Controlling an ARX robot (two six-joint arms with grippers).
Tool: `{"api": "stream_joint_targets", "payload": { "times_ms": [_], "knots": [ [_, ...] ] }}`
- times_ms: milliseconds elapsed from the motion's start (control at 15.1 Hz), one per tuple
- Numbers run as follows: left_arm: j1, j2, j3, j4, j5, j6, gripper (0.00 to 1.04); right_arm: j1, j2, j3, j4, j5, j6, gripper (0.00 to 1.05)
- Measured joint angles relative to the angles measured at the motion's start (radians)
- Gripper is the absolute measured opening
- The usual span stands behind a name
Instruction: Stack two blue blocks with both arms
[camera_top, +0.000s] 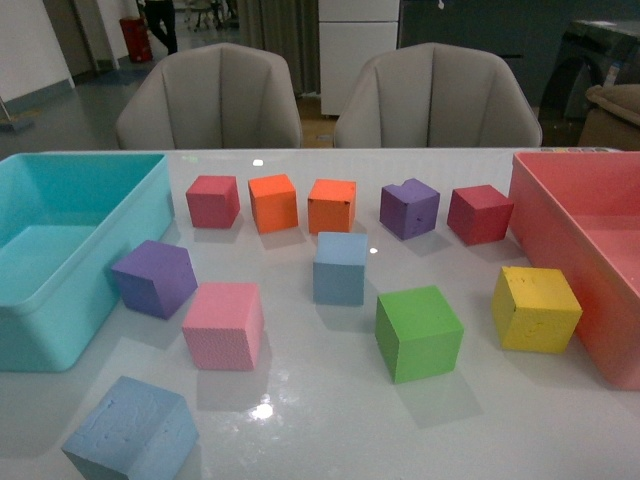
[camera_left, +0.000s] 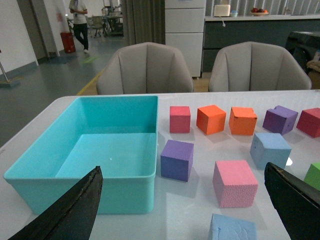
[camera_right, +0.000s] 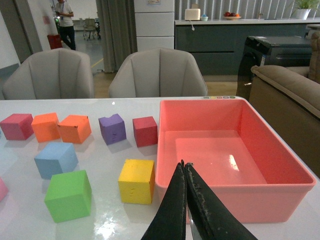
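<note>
Clock is laid on the front view, with 12 o'clock away from the robot. My reading of the step: approach only. Nothing is picked, and both blocks sit flat on the table, well apart.

**Left.**
- The near blue block lies at 7 o'clock, at 7 of the pink cube, and is turned skew.
- The left gripper has its fingers spread wide. It is empty and touches nothing.
- To do it well: turn the wrist to match the skewed faces, stay clear of the turquoise bin at 9, and close gently on the foam.

**Centre.**
- The second blue block sits just past centre toward 12, at 10 of the green cube, and stands squarer.

**Right.**
- The right gripper shows against the near wall of the coral bin at 3.
- Its fingers are pressed together, with nothing held.
- It must part them before it can take a block.
</note>
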Motion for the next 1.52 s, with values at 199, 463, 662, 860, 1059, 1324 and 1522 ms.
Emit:
{"api": "stream_joint_targets", "payload": {
  "times_ms": [199, 463, 662, 860, 1059, 1324, 1522],
  "knots": [
    [0.000, 0.000, 0.000, 0.000, 0.000, 0.000, 0.98, 0.000, -0.023, 0.000, -0.029, 0.000, 0.000, 0.02],
    [0.000, 0.000, 0.000, 0.001, 0.000, 0.000, 0.98, 0.000, -0.180, 0.001, -0.194, 0.000, 0.000, 0.02],
    [0.000, 0.000, 0.000, 0.000, 0.000, 0.000, 0.98, 0.000, -0.182, 0.001, -0.190, 0.000, -0.002, 0.10],
    [0.000, 0.000, 0.000, 0.000, 0.000, 0.000, 0.98, 0.000, -0.182, 0.001, -0.191, 0.000, -0.002, 0.50],
    [0.000, 0.000, 0.000, 0.000, 0.000, 0.000, 0.98, 0.000, -0.182, 0.001, -0.190, 0.000, -0.002, 0.89],
    [-0.044, 0.258, 0.133, -0.180, 0.042, -0.015, 0.98, 0.000, -0.182, 0.001, -0.190, 0.000, -0.003, 0.98],
    [-0.162, 0.652, 0.200, 0.155, -0.042, -0.073, 0.98, 0.000, -0.182, 0.001, -0.190, 0.000, -0.003, 0.98]
  ]
}}
